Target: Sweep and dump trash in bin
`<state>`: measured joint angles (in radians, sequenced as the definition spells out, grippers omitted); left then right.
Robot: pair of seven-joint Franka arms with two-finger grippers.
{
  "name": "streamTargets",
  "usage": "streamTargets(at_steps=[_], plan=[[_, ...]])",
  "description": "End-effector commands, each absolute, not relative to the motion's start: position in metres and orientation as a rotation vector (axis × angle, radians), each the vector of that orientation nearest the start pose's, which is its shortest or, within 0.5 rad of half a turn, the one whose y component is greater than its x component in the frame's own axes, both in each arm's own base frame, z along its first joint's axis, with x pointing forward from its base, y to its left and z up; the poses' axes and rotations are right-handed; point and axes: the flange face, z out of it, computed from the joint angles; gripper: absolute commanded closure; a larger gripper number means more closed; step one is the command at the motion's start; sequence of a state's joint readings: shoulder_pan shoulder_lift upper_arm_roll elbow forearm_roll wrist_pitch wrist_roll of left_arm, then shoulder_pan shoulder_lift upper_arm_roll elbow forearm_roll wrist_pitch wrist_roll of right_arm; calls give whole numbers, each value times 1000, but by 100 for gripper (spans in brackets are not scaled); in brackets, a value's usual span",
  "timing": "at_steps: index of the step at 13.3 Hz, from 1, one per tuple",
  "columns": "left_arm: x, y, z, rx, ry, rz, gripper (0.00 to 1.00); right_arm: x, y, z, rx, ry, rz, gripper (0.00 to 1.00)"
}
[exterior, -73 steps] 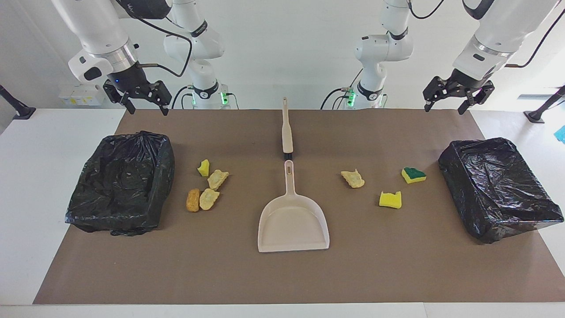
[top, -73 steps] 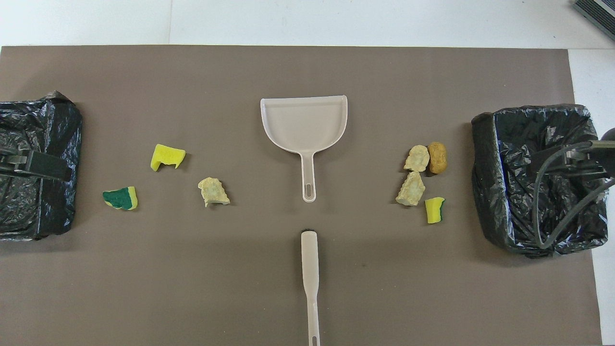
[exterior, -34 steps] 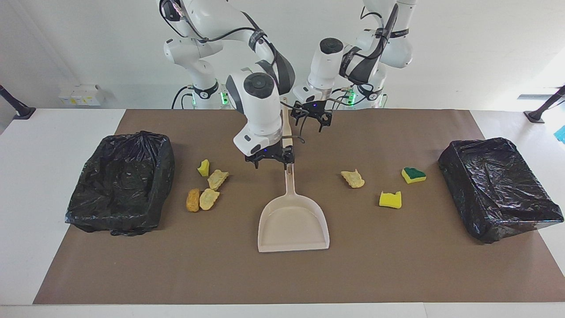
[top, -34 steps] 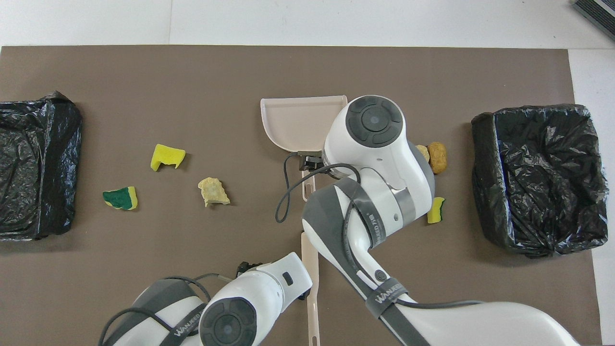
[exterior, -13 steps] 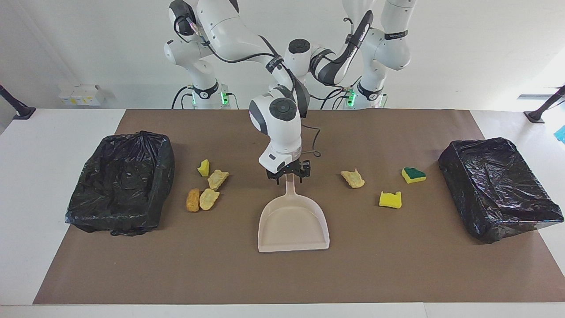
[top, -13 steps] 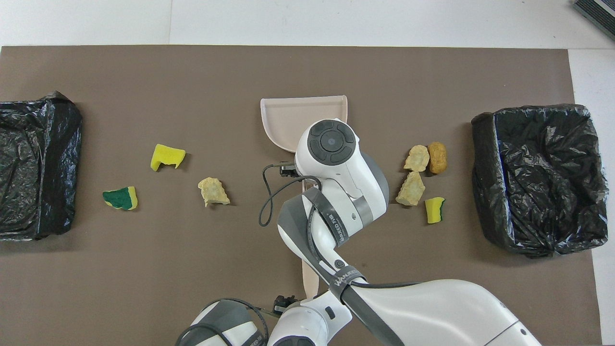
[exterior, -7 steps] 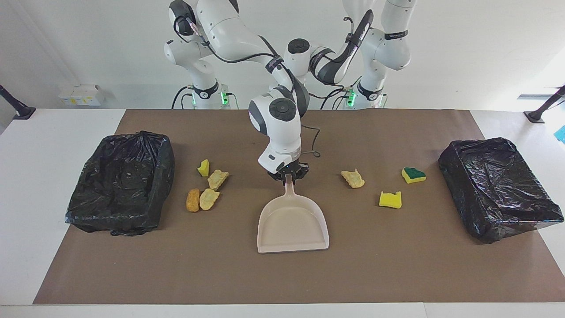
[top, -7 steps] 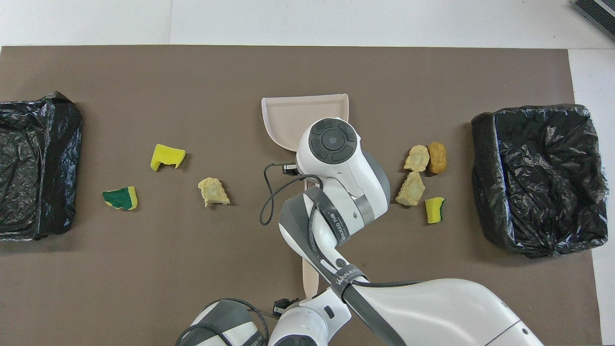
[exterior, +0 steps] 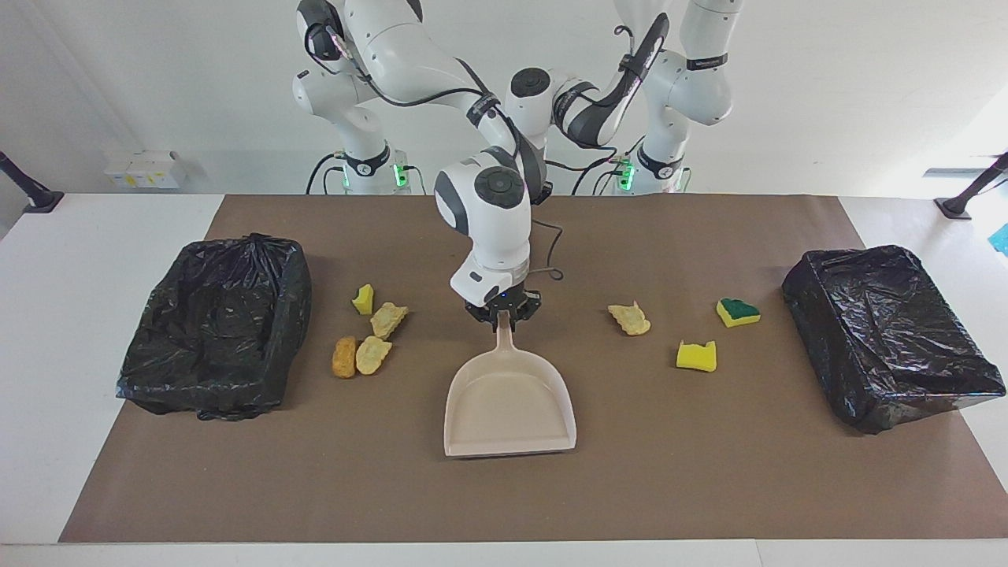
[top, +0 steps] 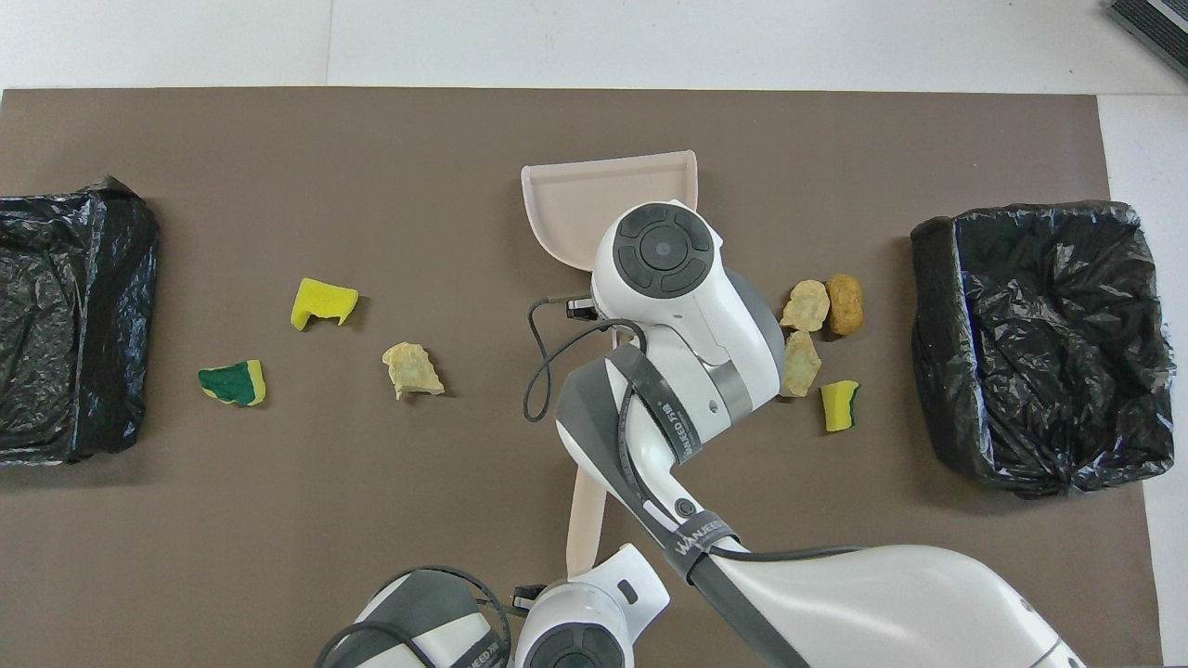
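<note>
Dustpan (exterior: 510, 398) beige. Mat (exterior: 709, 472) brown. Bin liners (exterior: 216, 327) glossy black. Scraps (exterior: 697, 356): yellow, tan, orange-brown; one (exterior: 738, 311) green-topped. Arms (exterior: 488, 220) white, grey bands.

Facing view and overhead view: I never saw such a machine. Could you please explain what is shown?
These are two white robot arms with two-finger grippers. One picture looks at them from across the table; the other looks down from above them. On the brown mat lie seven small scraps of yellow sponge and tan crumbly chunks, between two bins lined with black bags. The right gripper is shut on the handle of the beige plastic dustpan. The left arm reaches to the beige hand brush; its gripper is hidden under its wrist.
</note>
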<state>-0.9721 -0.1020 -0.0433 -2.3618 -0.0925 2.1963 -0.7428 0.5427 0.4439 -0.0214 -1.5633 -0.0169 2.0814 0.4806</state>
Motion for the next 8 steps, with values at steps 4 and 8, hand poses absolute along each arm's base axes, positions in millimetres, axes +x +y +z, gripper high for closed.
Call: streamTargets(at_steps=[4, 8], plan=[[322, -350, 447, -3094, 77, 117, 100, 572, 301, 445, -3130, -532, 3, 100], [392, -288, 475, -3041, -119, 2, 100, 567, 278, 437, -3040, -877, 21, 100]])
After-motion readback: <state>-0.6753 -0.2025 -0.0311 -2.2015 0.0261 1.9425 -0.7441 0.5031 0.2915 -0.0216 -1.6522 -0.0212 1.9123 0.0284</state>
